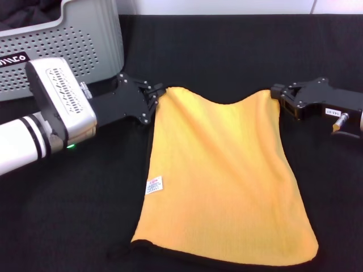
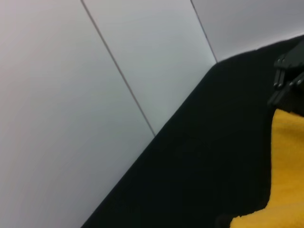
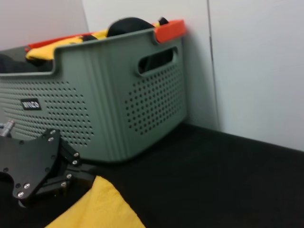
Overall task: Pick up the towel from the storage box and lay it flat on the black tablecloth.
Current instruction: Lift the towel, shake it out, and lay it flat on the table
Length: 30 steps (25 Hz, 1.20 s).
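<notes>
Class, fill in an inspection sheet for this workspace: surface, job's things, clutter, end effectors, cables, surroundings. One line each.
Surface: black tablecloth covers the table in view.
Job's things: towel is out of the box, yellow face up, spread on the cloth, its two far corners pinched and the far edge sagging between them; storage box stands at the robot's far left, with more fabrics inside.
Clutter: nothing seen on the cloth.
End effectors: left end effector shut on the towel's far left corner; right end effector shut on the far right corner.
Cables: a short one with a connector at the right end effector's wrist.
Surroundings: pale panelled wall behind the table; the box stands close to it.
</notes>
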Each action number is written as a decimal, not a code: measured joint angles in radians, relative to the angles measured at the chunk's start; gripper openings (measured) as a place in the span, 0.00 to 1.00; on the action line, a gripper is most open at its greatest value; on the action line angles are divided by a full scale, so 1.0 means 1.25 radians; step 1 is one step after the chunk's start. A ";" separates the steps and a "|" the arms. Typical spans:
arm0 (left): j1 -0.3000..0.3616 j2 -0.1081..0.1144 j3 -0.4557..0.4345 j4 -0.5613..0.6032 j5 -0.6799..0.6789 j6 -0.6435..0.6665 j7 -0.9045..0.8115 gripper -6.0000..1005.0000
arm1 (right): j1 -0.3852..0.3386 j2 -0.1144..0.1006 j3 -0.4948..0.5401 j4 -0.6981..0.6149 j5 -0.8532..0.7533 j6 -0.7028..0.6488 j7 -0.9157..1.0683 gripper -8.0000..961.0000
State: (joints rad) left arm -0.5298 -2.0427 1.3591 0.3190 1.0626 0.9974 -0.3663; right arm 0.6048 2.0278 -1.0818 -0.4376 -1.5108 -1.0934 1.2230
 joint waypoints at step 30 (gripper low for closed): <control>0.014 -0.043 -0.084 -0.010 -0.056 -0.076 0.181 0.03 | 0.066 0.000 -0.131 0.009 -0.016 0.190 0.100 0.17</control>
State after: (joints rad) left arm -0.5119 -2.0963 1.2547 0.3071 0.9930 0.9018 -0.1395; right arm 0.6878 2.0279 -1.2455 -0.4265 -1.5303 -0.8559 1.3476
